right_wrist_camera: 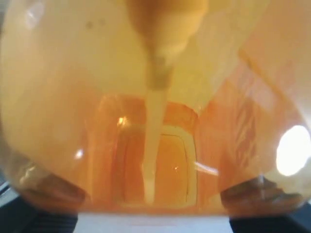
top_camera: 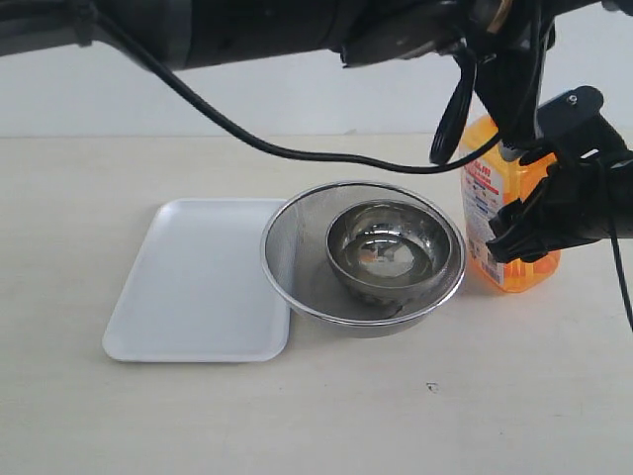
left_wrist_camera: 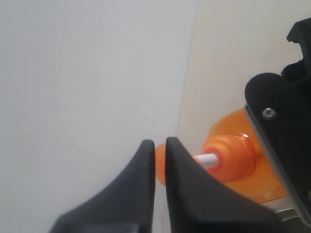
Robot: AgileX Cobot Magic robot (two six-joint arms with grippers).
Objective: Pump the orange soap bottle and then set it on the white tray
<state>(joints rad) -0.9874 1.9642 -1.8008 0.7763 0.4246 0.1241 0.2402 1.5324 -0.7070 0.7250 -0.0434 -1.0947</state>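
Orange soap bottle [top_camera: 519,275]: stands upright on the surface [top_camera: 396,416], at the right of the exterior view, not on the tray.
Label [top_camera: 480,203]: white, orange and blue, on the side of the bottle turned toward the strainer.
Pump head [left_wrist_camera: 160,167]: orange, on a white stem [left_wrist_camera: 210,159] above an orange collar [left_wrist_camera: 228,155]; it shows just behind the tips of the left pincer.
Inside the bottle: in the right wrist view the translucent orange body fills the frame (a pale dip tube runs down its middle).
Right pincer [top_camera: 519,230]: grasping the orange soap bottle around its body, one dark finger across the near face and dark pads [right_wrist_camera: 43,194] showing at both sides in the wrist view.
Left pincer [left_wrist_camera: 159,144]: clenched, its two black fingers almost together with only a thin slit between them; it hangs over the top of the bottle. I cannot tell whether the tips touch the pump head.
Left arm: reaches across the top of the exterior view from the left side to above the bottle, a black cable [top_camera: 247,139] sagging under it.
Strainer [top_camera: 292,262]: round steel mesh, just beside the bottle, its left edge overlapping the tray's rim.
Bowl [top_camera: 396,252]: shiny metal, sitting inside the strainer.
White tray [top_camera: 198,287]: flat on the surface at the left, well apart from the bottle, with the strainer between them.
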